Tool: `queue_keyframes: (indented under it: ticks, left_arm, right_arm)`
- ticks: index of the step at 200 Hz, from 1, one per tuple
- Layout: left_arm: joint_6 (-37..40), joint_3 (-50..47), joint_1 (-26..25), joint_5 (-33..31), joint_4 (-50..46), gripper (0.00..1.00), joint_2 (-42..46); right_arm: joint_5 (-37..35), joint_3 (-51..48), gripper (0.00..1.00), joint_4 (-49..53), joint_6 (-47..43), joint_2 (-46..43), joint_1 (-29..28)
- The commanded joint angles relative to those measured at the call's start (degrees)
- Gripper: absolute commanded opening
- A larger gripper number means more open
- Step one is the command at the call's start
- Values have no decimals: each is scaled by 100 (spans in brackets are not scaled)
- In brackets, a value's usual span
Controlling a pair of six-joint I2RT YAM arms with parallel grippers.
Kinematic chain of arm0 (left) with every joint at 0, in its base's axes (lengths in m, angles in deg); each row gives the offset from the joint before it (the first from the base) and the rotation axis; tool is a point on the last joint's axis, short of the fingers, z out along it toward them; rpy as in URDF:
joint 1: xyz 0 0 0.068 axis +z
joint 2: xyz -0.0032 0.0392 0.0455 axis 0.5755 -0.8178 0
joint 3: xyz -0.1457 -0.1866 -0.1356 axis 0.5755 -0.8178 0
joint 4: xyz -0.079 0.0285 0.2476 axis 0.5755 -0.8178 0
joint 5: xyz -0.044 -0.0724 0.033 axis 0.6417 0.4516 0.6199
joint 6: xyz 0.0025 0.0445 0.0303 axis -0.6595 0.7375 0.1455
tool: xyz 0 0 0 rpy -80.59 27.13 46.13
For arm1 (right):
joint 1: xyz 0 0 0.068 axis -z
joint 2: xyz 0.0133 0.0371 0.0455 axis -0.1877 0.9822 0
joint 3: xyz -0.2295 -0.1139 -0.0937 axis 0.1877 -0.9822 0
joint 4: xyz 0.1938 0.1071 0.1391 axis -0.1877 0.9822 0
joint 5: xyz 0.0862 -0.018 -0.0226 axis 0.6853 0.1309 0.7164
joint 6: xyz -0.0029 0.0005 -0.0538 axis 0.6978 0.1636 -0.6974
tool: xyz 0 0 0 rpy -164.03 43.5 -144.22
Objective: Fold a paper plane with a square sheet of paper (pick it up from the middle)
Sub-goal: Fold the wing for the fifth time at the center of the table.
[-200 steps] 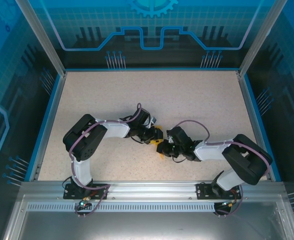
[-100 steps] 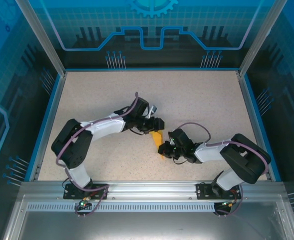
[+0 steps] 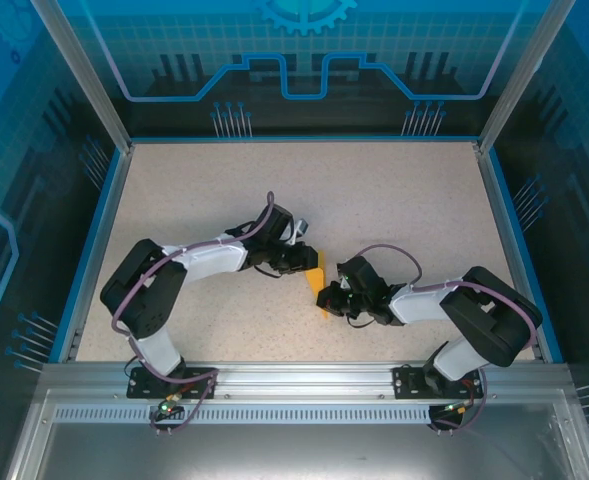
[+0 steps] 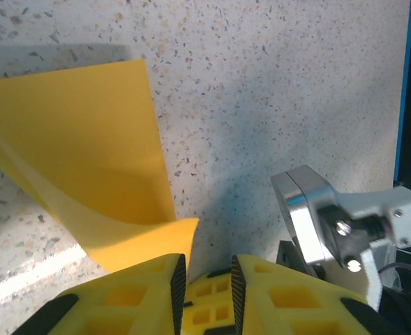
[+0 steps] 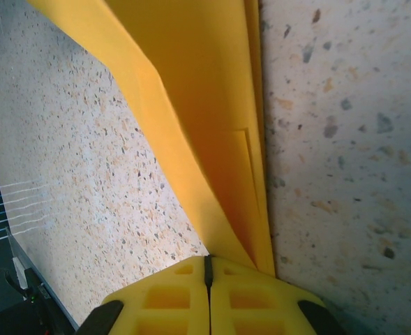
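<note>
The paper plane (image 3: 317,284) lies near the middle of the speckled table (image 3: 394,200), a slim orange-yellow sliver right between the two grippers. From above, the left arm bends its elbow out to the left and runs its forearm low across the table to the right. The left gripper (image 3: 305,258) sits at the far end of the paper. The right arm mirrors it, shoulder bulging out to the right and forearm stretched left and low. The right gripper (image 3: 327,297) is at the near end of the paper.

On the right wrist camera the yellow fingers (image 5: 247,293) are pressed tight together with no gap between them, and the folded layers of paper run straight into that seam. That's a firm pinch on the plane, with one layer bowing away to the left.

On the left wrist camera the fingers (image 4: 149,289) stand a narrow slit apart. A curled flap of the paper rises just in front, its corner right at the tip of the left-hand finger. I can't tell whether it actually touches.
</note>
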Motion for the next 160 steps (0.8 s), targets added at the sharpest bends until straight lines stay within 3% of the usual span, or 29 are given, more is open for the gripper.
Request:
queue_keyframes:
  ticks: [1, 100, 160]
  left_arm:
    - [-23, -115, 5, 249, 375, 24, -184]
    - [166, 89, 86, 124, 597, 20, -991]
    - [484, 384, 319, 133, 195, 21, -1255]
  right_arm:
    - [-142, -147, 5, 1001, 5, 272, 36]
    - [-82, -181, 5, 1035, -21, 282, 38]
    - [22, -191, 3, 1194, -126, 360, 30]
